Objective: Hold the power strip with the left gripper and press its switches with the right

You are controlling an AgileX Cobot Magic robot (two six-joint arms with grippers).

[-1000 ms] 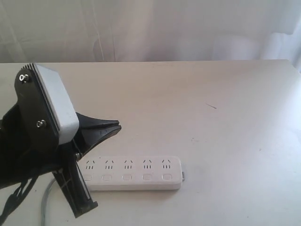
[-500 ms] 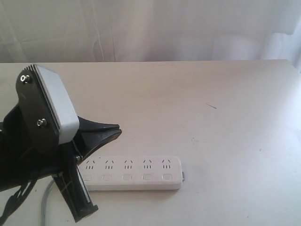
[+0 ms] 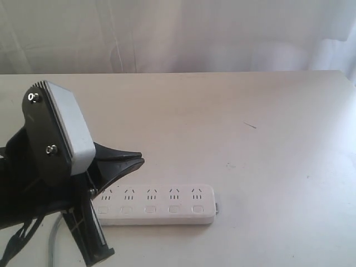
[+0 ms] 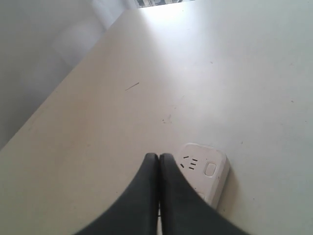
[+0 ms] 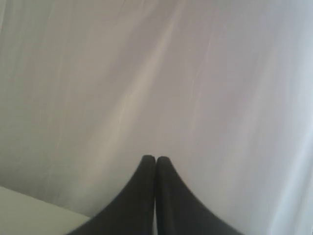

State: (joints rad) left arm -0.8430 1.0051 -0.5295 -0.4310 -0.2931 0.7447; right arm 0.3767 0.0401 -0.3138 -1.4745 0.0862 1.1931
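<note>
Power strip (image 3: 156, 204): one long white bar with rounded corners, lying flat on the counter (image 3: 233, 111) near its front edge, lengthwise across the exterior view. Five socket groups face up. Its left end is partly hidden behind the left arm.

Switches (image 3: 150, 209): five small white rounded-square buttons in a row along the strip's near side, one below each socket group.

Cord (image 3: 54, 233): grey, leaves the strip's left end and curves toward the counter's front edge.

Left hand (image 3: 139, 157): black, fingers pressed together, gripping nothing. In the exterior view the tips point right, just behind the strip's left portion. In the left wrist view the joined tips lie over the strip, with the last socket group and its button showing beyond them. Whether the hand touches the strip cannot be told.

Silver-edged block (image 3: 61, 133): mounted on the left arm, two screws on its dark face.

Right hand (image 5: 155, 158): seen only in the right wrist view, black, fingers pressed together, gripping nothing, set against the white curtain (image 5: 146, 73).

Small dark mark (image 3: 250, 125): on the counter, well apart from the strip.
</note>
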